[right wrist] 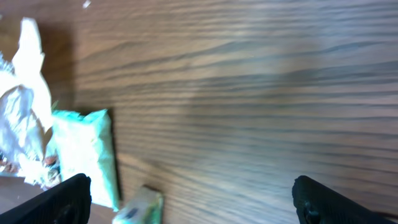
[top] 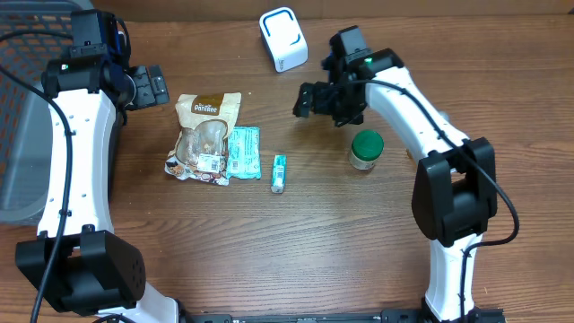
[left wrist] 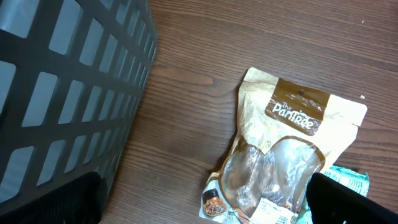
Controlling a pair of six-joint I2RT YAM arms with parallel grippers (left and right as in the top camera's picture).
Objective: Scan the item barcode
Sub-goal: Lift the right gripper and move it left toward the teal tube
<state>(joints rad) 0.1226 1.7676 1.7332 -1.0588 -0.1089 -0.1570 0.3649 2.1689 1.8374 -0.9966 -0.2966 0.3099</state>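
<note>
At least five small goods lie on one brown wooden table (top: 341,242): a snack pouch (top: 207,135) left of centre, a teal packet (top: 243,151) touching its right edge, a small tube (top: 279,172) just beside that, a green-lidded jar (top: 366,150) apart at centre right, and one mostly hidden behind the right arm. One white scanner (top: 283,39) stands at top centre. One grey basket (top: 18,152) fills the left edge. Open wood spreads across the lower half. The left gripper (top: 154,87), upper left, and the right gripper (top: 305,99), between scanner and jar, both hang with jaws spread wide, holding nothing.
</note>
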